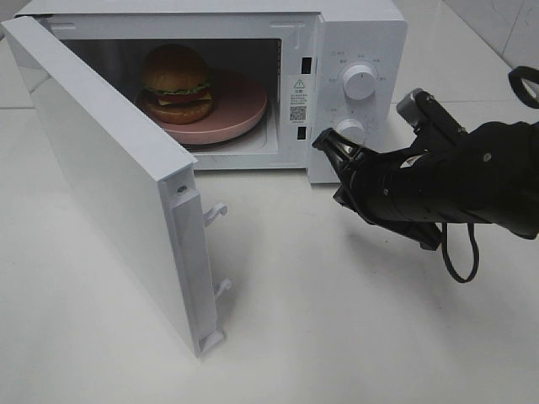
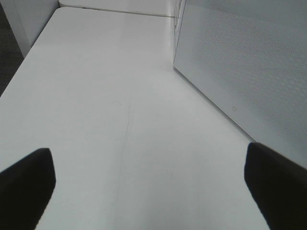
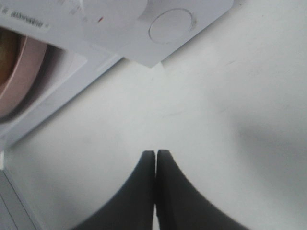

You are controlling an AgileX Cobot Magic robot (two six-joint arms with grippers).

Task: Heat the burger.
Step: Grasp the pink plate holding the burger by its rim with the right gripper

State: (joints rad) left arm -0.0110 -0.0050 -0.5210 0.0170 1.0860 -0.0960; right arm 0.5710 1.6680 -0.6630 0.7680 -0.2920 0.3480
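Exterior high view puts the burger (image 1: 177,80) inside the microwave (image 1: 354,34), sitting on the pink plate (image 1: 240,114) towards the left of the cavity, so loading looks done to me. The door (image 1: 109,185) is still swung wide to the left, and I judge turning a dial to be the step in hand, before the door is closed. My left tool (image 2: 151,187) is spread fully open and holds nothing. It hangs over bare counter (image 1: 337,320) beside a mesh-patterned panel that I take to be the door's outer face. From there I would later press flat on that face near the free edge and follow the arc round, so the two latch hooks (image 1: 216,210) meet the slots (image 1: 303,63) squarely rather than skidding the whole oven back. My right tool (image 1: 322,140) is pinched shut on nothing, its tip just in front of the lower knob (image 1: 349,130). That is close to where the door's free edge will land, so I would draw it back a little once the dial is turned. The counter in front is open and bare, giving the door a free sweep. Room behind the door on the left I can only half see.
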